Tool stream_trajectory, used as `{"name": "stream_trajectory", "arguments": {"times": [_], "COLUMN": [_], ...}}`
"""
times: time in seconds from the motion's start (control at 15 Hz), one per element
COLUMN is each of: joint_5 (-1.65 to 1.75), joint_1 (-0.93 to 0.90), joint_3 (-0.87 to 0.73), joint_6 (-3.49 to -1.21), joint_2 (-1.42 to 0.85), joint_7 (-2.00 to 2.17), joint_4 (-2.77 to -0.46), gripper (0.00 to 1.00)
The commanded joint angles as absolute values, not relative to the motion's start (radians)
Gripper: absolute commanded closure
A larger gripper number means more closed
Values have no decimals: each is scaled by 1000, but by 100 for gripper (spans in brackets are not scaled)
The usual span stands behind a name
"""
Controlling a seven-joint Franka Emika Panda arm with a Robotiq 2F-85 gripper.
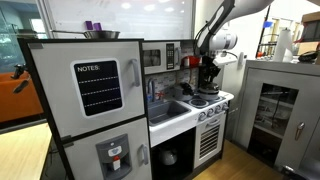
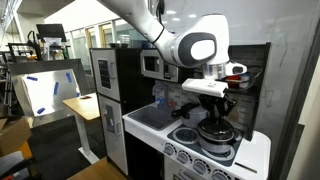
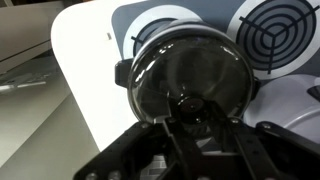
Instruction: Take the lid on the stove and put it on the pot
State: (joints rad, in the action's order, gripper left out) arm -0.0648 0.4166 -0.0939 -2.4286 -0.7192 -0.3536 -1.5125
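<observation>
The gripper [image 2: 213, 112] hangs straight over the pot [image 2: 216, 135], which stands on a burner of the white stove [image 2: 255, 150]. In the wrist view its fingers [image 3: 168, 138] meet at the middle of the pot's round top. They clamp the lid there by its knob.

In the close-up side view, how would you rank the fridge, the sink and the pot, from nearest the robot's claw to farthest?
1. pot: directly under the gripper, on the stove.
2. sink: beside the stove, in the middle of the toy kitchen.
3. fridge: at the far end, beyond the sink.
</observation>
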Motion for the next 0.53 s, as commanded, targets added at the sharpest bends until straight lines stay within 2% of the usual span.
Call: {"name": "stream_trajectory", "arguments": {"times": [0.0,0.47], "joint_5": [-81,-82], "joint_1": [439,446], "joint_3": [-69,-63], "joint_6": [-2402,-2402], "joint_2": [-731,-741], "joint_7": [-389,-395], "joint_4": [-1487,-1487], "gripper": [92,92]}}
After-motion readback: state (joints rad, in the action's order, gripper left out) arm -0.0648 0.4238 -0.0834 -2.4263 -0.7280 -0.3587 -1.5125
